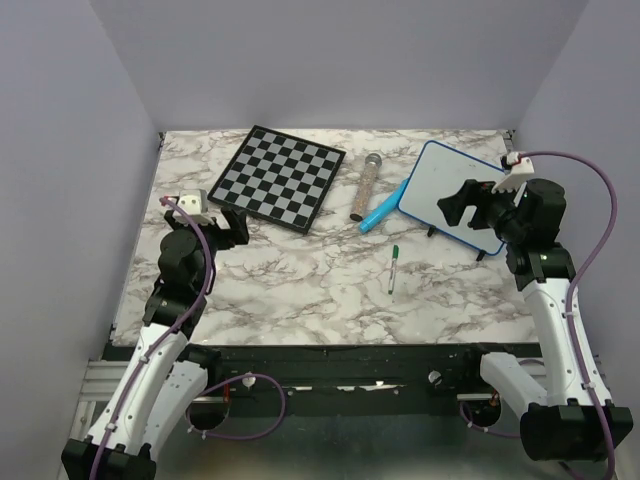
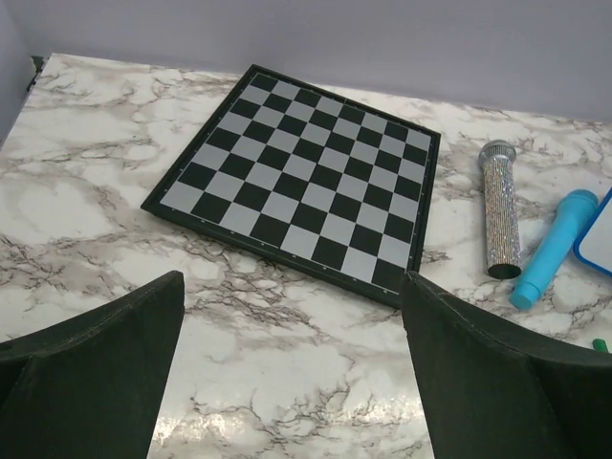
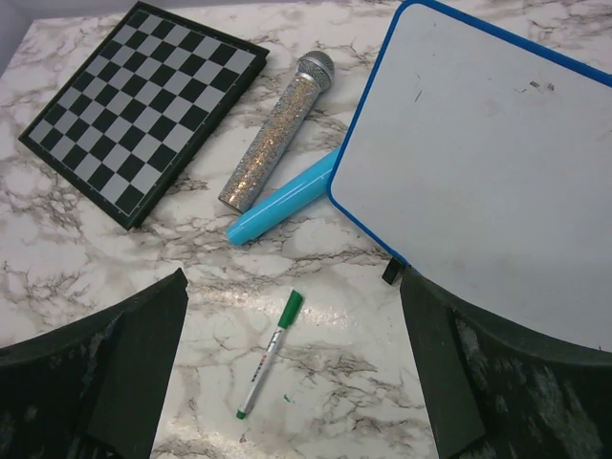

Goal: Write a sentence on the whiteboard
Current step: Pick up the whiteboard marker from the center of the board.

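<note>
Logged whiteboard (image 1: pixel 428 172) near far right corner of desk (image 1: pixel 300 290), right end effector (image 3: pixel 294 277) released above it. Left end effector (image 2: pixel 292 282) released near left edge, facing chessboard (image 2: pixel 301 182).

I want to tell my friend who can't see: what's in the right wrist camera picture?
A blank whiteboard with a blue rim fills the upper right, above a marble table. A green marker lies on the table, seen between the right gripper's open fingers. Farther left lie a light blue tube, a glittery silver microphone and a chessboard.
</note>
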Robot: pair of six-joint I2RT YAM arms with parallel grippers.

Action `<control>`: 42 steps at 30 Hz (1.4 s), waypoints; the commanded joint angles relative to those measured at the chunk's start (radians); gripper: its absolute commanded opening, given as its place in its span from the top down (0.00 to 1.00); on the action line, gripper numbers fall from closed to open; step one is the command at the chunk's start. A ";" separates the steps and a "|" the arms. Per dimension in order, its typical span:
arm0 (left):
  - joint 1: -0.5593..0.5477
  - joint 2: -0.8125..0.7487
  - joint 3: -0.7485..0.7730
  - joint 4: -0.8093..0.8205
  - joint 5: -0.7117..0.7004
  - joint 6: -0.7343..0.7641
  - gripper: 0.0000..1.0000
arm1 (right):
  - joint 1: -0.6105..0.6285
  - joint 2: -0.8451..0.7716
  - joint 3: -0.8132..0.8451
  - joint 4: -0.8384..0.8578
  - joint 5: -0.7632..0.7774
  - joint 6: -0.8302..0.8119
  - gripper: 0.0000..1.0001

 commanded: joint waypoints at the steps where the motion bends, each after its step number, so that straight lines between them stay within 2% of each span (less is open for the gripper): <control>1: -0.006 0.029 0.040 -0.009 0.054 0.014 0.01 | -0.001 -0.003 -0.018 -0.003 -0.034 -0.007 0.00; 5: -0.007 0.040 0.043 -0.009 0.080 0.017 0.01 | -0.001 0.000 -0.030 0.005 -0.156 -0.081 0.00; 8: -0.007 0.045 0.041 -0.010 0.088 0.017 0.01 | 0.001 0.013 -0.040 0.014 -0.349 -0.193 0.00; 9: -0.007 0.046 0.043 -0.010 0.094 0.019 0.01 | 0.002 0.023 -0.041 0.010 -0.468 -0.234 0.00; 12: -0.007 0.052 0.047 -0.013 0.108 0.022 0.01 | 0.014 0.064 -0.026 -0.072 -0.679 -0.458 0.00; 13: -0.007 0.055 0.047 -0.013 0.119 0.022 0.01 | 0.022 0.075 -0.018 -0.155 -0.715 -0.525 0.00; 15: -0.006 0.060 0.050 -0.012 0.132 0.023 0.01 | 0.037 0.137 0.027 -0.296 -0.840 -0.828 0.00; 16: -0.006 0.064 0.050 -0.010 0.146 0.025 0.01 | 0.069 0.170 0.049 -0.463 -0.842 -0.966 0.00; 17: -0.006 0.066 0.052 -0.010 0.151 0.026 0.01 | 0.091 0.197 0.061 -0.507 -0.830 -1.112 0.00; 19: -0.006 0.075 0.053 -0.013 0.154 0.028 0.01 | 0.162 0.280 0.123 -0.642 -0.741 -1.263 0.00; 20: -0.006 0.078 0.054 -0.015 0.154 0.031 0.01 | 0.182 0.303 0.135 -0.676 -0.714 -1.411 0.00; 24: -0.006 0.087 0.058 -0.021 0.154 0.039 0.01 | 0.266 0.372 0.137 -0.672 -0.498 -1.596 0.00; 27: -0.006 0.094 0.057 -0.023 0.154 0.043 0.01 | 0.280 0.447 0.138 -0.664 -0.395 -1.777 0.00; 30: -0.006 0.098 0.057 -0.023 0.154 0.046 0.01 | 0.301 0.568 0.183 -0.685 -0.297 -1.860 0.00; 35: -0.006 0.114 0.061 -0.027 0.154 0.053 0.01 | 0.350 0.697 0.210 -0.635 -0.161 -1.919 0.10; 40: -0.006 0.124 0.064 -0.029 0.154 0.057 0.01 | 0.369 0.834 0.299 -0.641 -0.071 -1.977 0.25; 42: -0.006 0.127 0.066 -0.029 0.154 0.059 0.01 | 0.380 0.865 0.319 -0.639 -0.049 -1.989 0.27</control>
